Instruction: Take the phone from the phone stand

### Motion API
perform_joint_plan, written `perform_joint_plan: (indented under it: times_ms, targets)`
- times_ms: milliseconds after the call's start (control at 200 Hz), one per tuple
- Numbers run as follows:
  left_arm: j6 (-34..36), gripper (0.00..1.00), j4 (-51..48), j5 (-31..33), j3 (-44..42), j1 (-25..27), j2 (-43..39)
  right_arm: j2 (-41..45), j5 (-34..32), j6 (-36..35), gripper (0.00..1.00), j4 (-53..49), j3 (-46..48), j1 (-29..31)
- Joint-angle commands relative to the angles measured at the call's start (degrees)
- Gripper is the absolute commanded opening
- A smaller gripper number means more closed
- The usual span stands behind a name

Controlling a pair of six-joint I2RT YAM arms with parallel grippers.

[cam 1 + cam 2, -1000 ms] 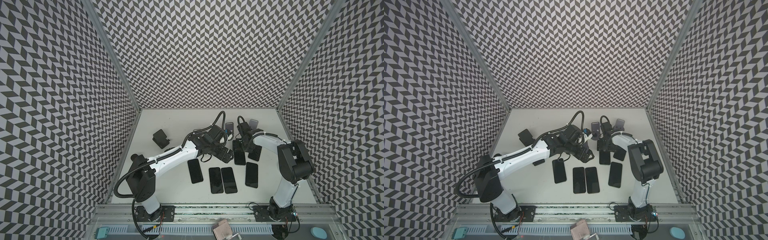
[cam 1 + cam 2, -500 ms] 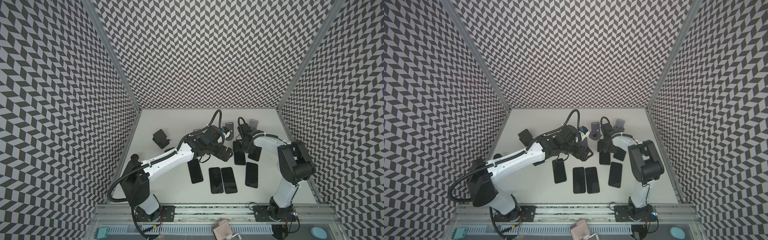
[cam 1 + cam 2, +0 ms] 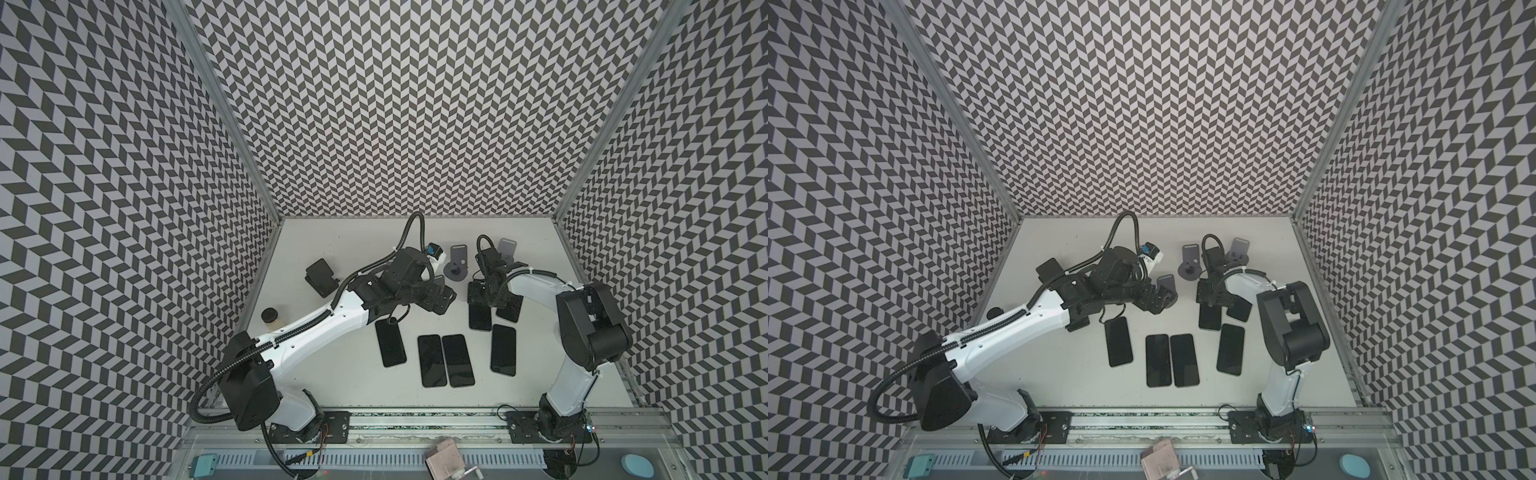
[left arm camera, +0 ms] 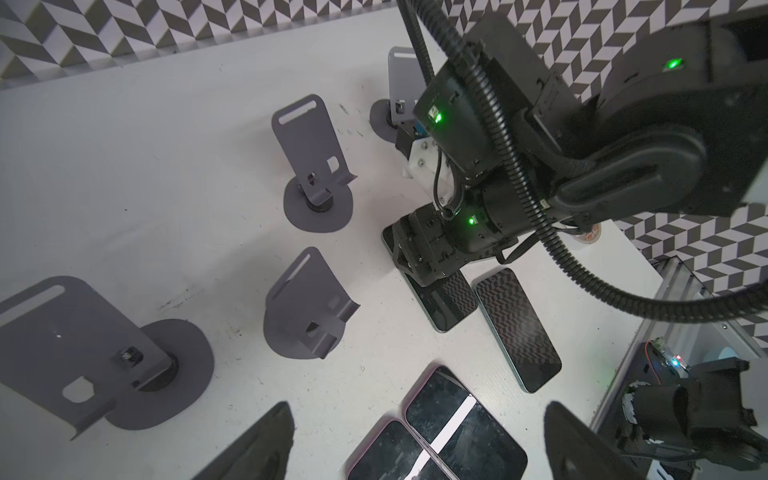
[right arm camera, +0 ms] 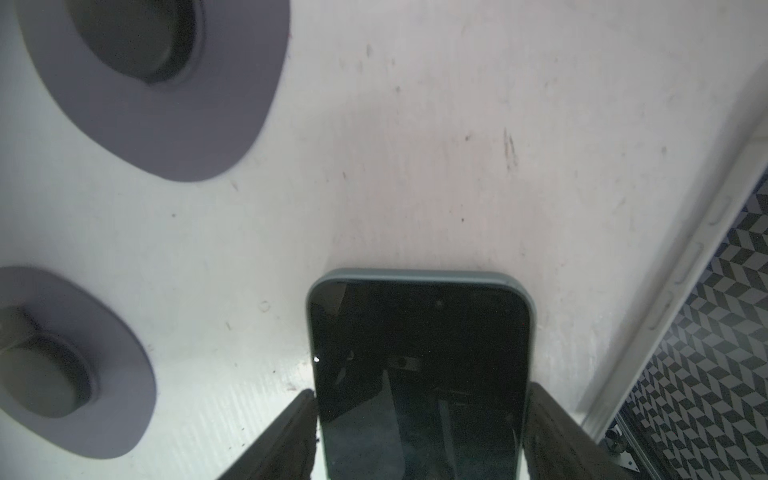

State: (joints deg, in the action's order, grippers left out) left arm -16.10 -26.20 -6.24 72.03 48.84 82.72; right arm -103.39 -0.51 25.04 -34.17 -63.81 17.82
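Note:
A dark phone [image 5: 419,332] with a green rim lies flat on the white table [image 5: 415,166]. My right gripper [image 5: 422,395] is shut on it, fingers [image 5: 291,432] pressed to both long edges. In both top views it [image 3: 478,291] stands over that phone [image 3: 480,320], right of centre. Grey phone stands [image 4: 309,149] [image 4: 307,303] [image 4: 75,345] hold nothing in the left wrist view. My left gripper [image 4: 415,453] hangs open above two other flat phones [image 4: 461,428], nothing between its fingers; a top view shows it [image 3: 438,297] mid-table.
Several more phones lie face up near the front [image 3: 390,343] [image 3: 431,359] [image 3: 503,349], and one [image 4: 517,332] beside the gripped one. A black stand [image 3: 320,276] and a small round pot [image 3: 270,313] sit at the left. Patterned walls close three sides.
The right gripper's fingers have closed in on the phone's edges. The left arm has swung its elbow leftward and its wrist has shifted slightly toward the back.

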Motion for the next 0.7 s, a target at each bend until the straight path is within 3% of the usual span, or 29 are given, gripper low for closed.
perform_joint_plan:
  times_ms: [0, 446, 696]
  targets:
    - [1.23, 0.94, 2.11, 1.96, -0.91, -0.80, -3.10, -0.57, 0.06, 2.87, 0.73, -2.10, -0.10, -0.17]
    - [4.63, 0.94, 7.24, 3.77, -7.16, -4.97, -10.95, 1.71, 1.58, 7.08, 0.72, -3.88, -1.05, -0.11]
    - [3.06, 0.96, 9.52, 6.52, -12.61, -8.17, -17.42, 5.91, -1.49, 8.02, 0.91, -6.16, -1.13, -0.04]
